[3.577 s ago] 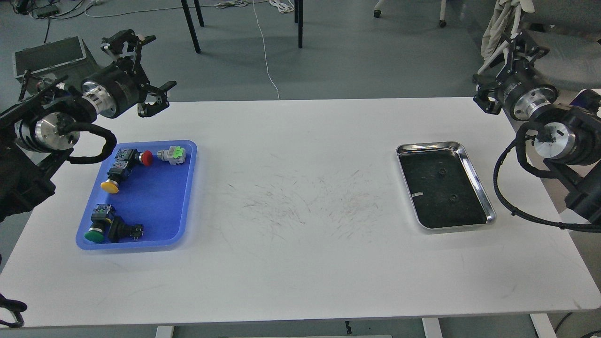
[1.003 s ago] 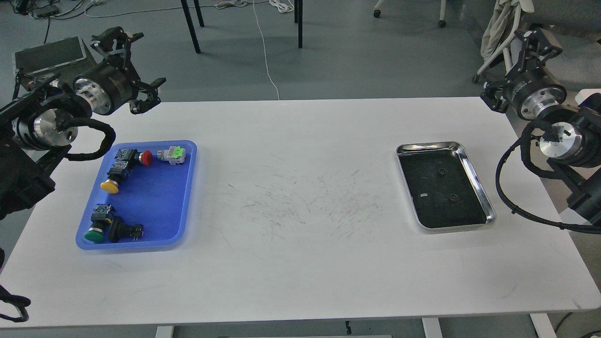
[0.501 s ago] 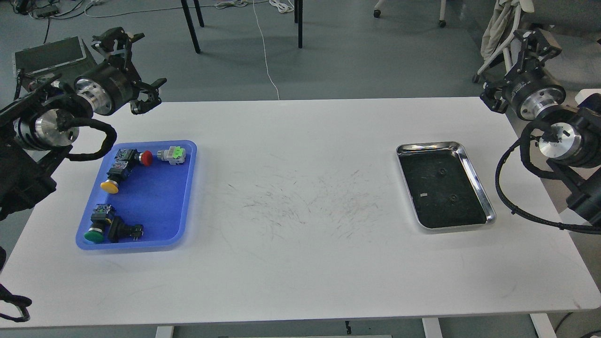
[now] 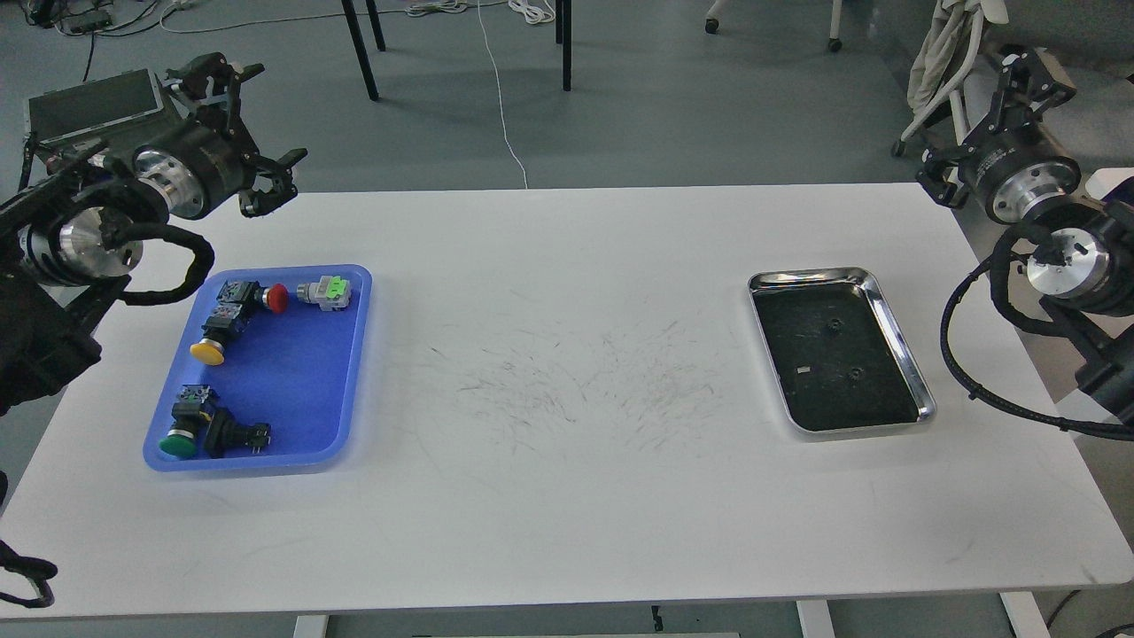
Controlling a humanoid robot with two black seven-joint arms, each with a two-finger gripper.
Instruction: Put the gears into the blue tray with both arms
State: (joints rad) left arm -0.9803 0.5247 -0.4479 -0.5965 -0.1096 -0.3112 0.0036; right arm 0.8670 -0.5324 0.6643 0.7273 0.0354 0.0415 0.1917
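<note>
Two tiny black gears (image 4: 833, 326) (image 4: 854, 374) lie on the black lining of a shiny steel tray (image 4: 897, 330) at the right of the table. The blue tray (image 4: 292, 372) sits at the left and holds several push-button switches. My left gripper (image 4: 278, 112) hovers open over the table's far left corner, above and behind the blue tray, holding nothing. My right gripper (image 4: 973, 113) is raised beyond the far right corner, its fingers spread open and empty, well behind the steel tray.
In the blue tray are switches with red (image 4: 276, 298), yellow (image 4: 206, 352) and green (image 4: 178, 445) caps. A small pale glint shows in the steel tray. Table legs and cables stand on the floor behind. A grey case (image 4: 89, 102) sits at the far left.
</note>
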